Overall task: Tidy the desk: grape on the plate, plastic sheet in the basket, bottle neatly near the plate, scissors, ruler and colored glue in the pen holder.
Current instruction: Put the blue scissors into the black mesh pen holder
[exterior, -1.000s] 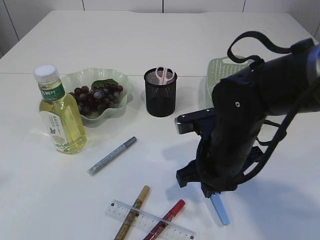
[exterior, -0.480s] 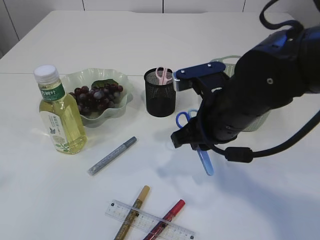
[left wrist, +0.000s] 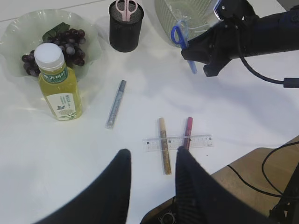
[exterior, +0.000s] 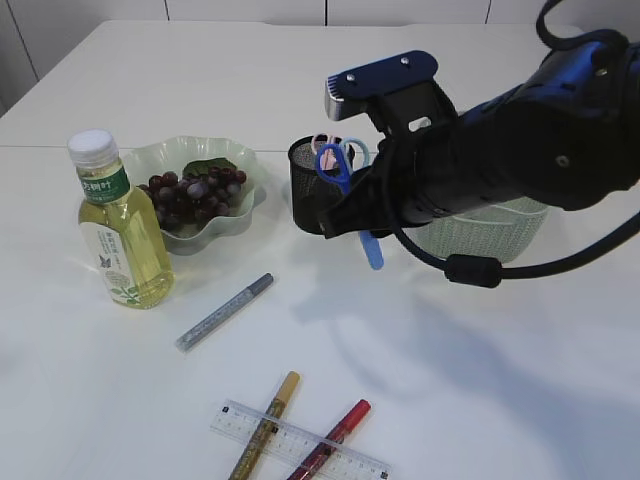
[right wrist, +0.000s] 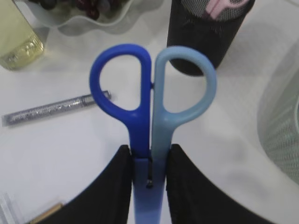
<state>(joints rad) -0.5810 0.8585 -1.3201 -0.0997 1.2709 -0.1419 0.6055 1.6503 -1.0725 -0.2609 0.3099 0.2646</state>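
Far to the left of my right end effector (exterior: 365, 215), a bottle (exterior: 118, 225) of yellow liquid stands upright on the white surface (exterior: 120, 400), just in front of the plate (exterior: 150, 160), a pale green wavy dish holding the grapes (exterior: 193, 196). Below and left of that end effector lies a silver glitter glue pen (exterior: 224, 311), well apart from it. Nearer the front edge, a clear ruler (exterior: 300, 440) lies flat with a gold glue pen (exterior: 264, 425) and a red glue pen (exterior: 330, 438) crossing it.

My left end effector (left wrist: 152, 170) hangs high above the surface with its two dark fingers (left wrist: 119, 177) apart and nothing between them; the ruler and crossed pens lie just beyond its tips.

The black mesh pen holder (exterior: 312, 190) stands just behind and left of my right end effector, with pink scissors (exterior: 325, 148) already inside. My right end effector is clamped on the blue scissors (right wrist: 150, 116), gripping them below the handle loops, which are one dark blue and one light blue. The scissors are in the air, loops in front of the holder's rim, blades pointing down.

Behind and right of my right arm sits the pale green basket (exterior: 500, 225); whether the plastic sheet is inside is unclear.
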